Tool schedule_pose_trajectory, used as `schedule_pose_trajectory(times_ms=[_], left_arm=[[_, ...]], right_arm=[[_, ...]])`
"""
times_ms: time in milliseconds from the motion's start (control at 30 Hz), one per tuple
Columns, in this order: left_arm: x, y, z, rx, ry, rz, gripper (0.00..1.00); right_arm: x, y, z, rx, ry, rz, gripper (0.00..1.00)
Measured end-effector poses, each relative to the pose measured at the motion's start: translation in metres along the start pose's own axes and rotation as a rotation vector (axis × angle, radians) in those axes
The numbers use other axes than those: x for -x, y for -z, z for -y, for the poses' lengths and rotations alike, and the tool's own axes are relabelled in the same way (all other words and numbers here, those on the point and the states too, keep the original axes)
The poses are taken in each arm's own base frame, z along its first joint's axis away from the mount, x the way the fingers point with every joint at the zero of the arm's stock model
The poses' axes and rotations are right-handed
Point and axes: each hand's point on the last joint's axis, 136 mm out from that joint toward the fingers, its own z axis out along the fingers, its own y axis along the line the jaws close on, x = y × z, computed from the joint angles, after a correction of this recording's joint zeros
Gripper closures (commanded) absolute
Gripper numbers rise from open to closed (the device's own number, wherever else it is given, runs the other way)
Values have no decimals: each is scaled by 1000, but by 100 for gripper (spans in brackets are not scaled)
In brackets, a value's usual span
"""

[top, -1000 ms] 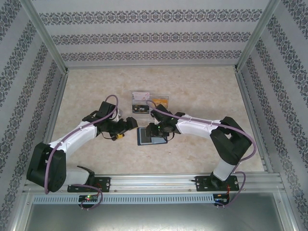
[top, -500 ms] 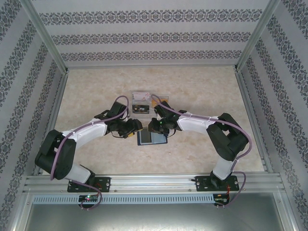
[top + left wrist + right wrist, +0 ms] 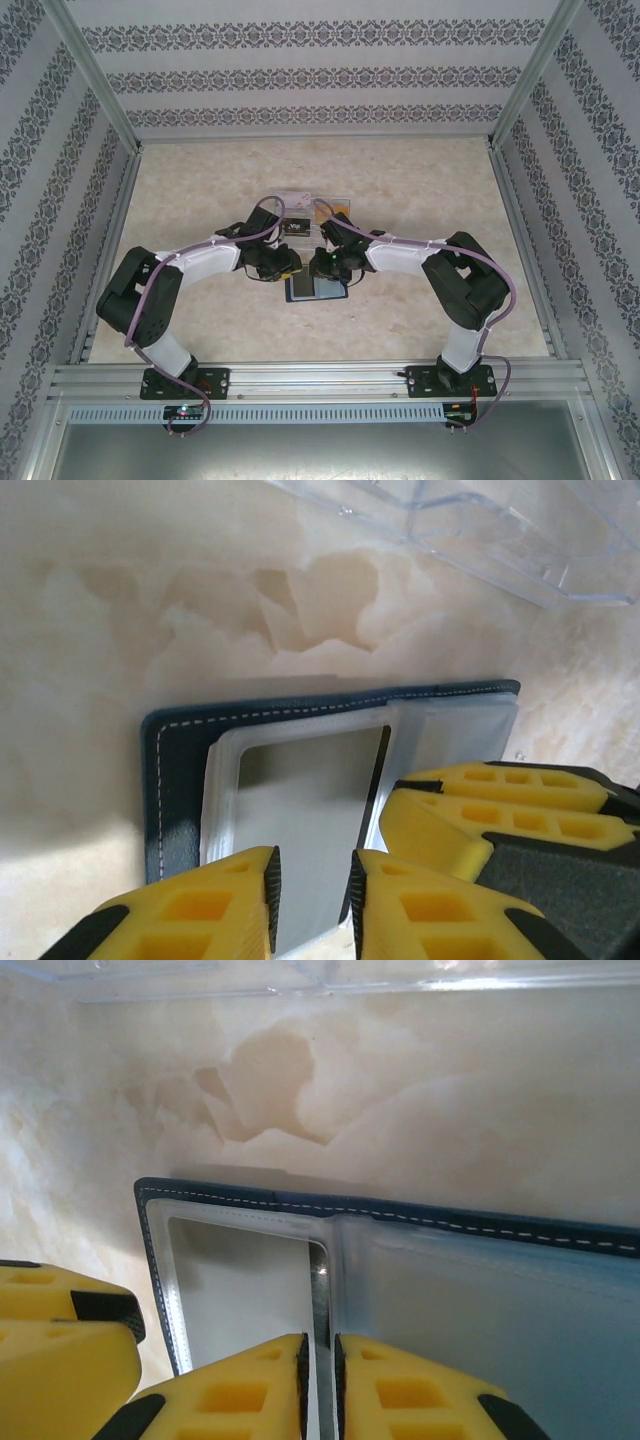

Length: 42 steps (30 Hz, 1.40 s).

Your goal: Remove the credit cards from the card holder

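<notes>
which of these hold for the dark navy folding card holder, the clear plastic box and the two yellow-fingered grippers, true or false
1. The dark navy folding card holder lies open on the marbled beige table. True.
2. The clear plastic compartment box sits between the card holder and the arm bases. False: it lies beyond the holder, on its far side.
3. The left gripper and right gripper are both over the card holder. True.
4. The left gripper's yellow fingers are pressed together. False: a gap shows between them.
</notes>
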Motion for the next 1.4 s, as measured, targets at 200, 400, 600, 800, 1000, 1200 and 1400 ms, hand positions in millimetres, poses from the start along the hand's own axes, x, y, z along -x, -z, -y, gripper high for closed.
schedule_pose_trajectory(times_ms=[200,400,600,800,1000,1200,1400], left_arm=[[-1,-7,-10,41,4,-20,78],[-2,-8,-16,67,-2,-19,79],[-3,-9,-19,77,-1,-23,83],[-5,-15,-25,100,11,-43,87],[-5,-15,-26,103,10,-46,88],[-6,-16,-26,105,10,-48,87],[-6,-16,-27,105,11,-49,87]], right_arm=[[-1,-2,2,-5,-2,-5,82],[-2,-2,2,-2,-2,-8,82],[-3,-4,1,5,-3,-19,83],[-3,-6,2,14,-9,-25,84],[-3,-6,0,31,-8,-26,83],[-2,-6,0,54,-28,-34,82],[-3,-7,-1,64,-32,-39,82]])
